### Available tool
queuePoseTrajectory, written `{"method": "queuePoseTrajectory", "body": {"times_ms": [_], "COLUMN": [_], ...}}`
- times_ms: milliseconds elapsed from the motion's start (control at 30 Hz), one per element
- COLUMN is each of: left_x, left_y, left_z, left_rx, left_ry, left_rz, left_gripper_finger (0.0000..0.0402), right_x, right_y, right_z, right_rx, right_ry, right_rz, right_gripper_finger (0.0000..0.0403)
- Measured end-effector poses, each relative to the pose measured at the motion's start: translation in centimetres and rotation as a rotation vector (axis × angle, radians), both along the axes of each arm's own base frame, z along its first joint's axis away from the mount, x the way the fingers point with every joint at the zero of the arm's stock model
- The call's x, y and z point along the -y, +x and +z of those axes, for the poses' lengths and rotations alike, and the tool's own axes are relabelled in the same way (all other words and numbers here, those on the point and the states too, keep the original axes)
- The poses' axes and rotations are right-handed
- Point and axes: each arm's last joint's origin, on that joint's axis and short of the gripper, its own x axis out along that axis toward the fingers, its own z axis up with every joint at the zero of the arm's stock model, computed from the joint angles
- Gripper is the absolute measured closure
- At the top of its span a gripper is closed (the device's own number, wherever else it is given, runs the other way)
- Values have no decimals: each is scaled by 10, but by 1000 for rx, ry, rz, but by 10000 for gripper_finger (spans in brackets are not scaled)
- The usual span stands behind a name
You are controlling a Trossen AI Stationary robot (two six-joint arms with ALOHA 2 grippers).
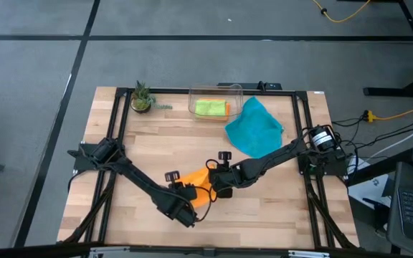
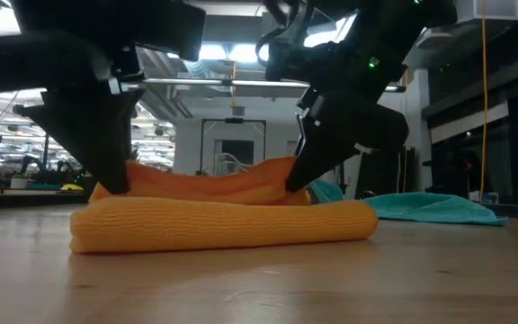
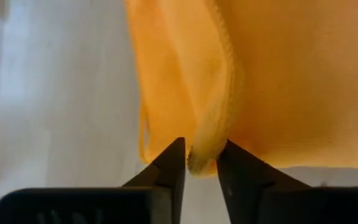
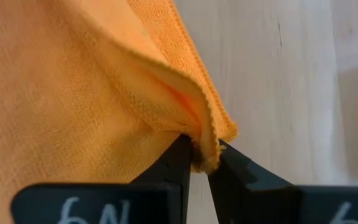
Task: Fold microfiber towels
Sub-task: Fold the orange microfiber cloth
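An orange microfiber towel lies folded on the wooden table near its front middle. Its rounded fold faces the near edge. My left gripper is at the towel's near left corner and my right gripper at its right corner. Each is shut on the cloth with its fingers slanting down. A teal towel lies spread out at the back right. A lime green towel lies in the clear bin, with an orange one beside it. My left gripper pinches a hemmed corner of the orange towel between its two fingertips, slanting down from above. Several layers are bunched there. The rest of the towel lies on the table. My right gripper pinches a hemmed corner of the orange towel between its fingertips, slanting down from the right. Two hemmed layers meet at the pinch. The cloth rises slightly from there in a slack ridge; the rest lies on the table.
A small potted plant stands at the back left, left of the clear bin. The black frame rails run along the table's sides. Bare wood lies to the right of and in front of the orange towel.
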Motion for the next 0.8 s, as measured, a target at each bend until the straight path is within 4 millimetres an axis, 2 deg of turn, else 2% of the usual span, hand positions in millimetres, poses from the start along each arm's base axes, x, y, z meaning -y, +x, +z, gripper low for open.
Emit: {"method": "queuePoseTrajectory", "body": {"times_ms": [267, 800], "left_x": [-5, -4], "left_y": [-3, -4], "left_z": [0, 0], "left_rx": [-26, -26], "left_ry": [20, 18], "left_rz": [55, 57], "left_gripper_finger": [285, 281], "right_x": [0, 0], "right_y": [0, 0], "right_z": [0, 0], "right_rx": [6, 3], "right_ry": [-19, -20], "right_rz": [-5, 6], "right_gripper_finger": [350, 344]}}
